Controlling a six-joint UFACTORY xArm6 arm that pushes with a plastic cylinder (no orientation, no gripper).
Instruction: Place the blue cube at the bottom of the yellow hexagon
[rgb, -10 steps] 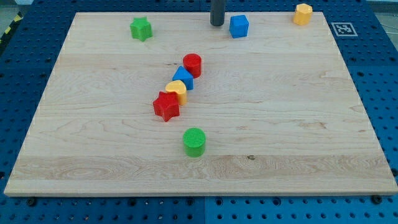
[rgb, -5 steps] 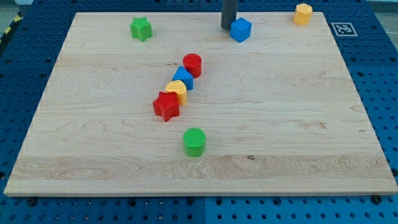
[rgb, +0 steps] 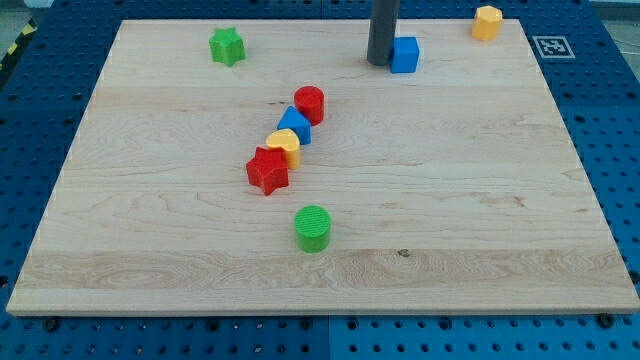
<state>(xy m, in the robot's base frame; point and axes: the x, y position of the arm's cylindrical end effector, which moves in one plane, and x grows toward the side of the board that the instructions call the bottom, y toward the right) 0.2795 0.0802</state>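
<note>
A pale wooden tabletop (rgb: 450, 200) lies on a blue perforated base. My tip (rgb: 380, 63) has no fingers, being a bare dark rod; it touches the blue cube (rgb: 404, 55) on that cube's left side in the view. The yellow hexagon (rgb: 487, 22) sits up and to the right of the tip, well apart. Down-left of the tip cluster a red cylinder (rgb: 309, 103), blue triangle (rgb: 294, 125), yellow block (rgb: 284, 147) and red star (rgb: 267, 170), with a green cylinder (rgb: 313, 228) lower and a green star (rgb: 227, 45) far left
</note>
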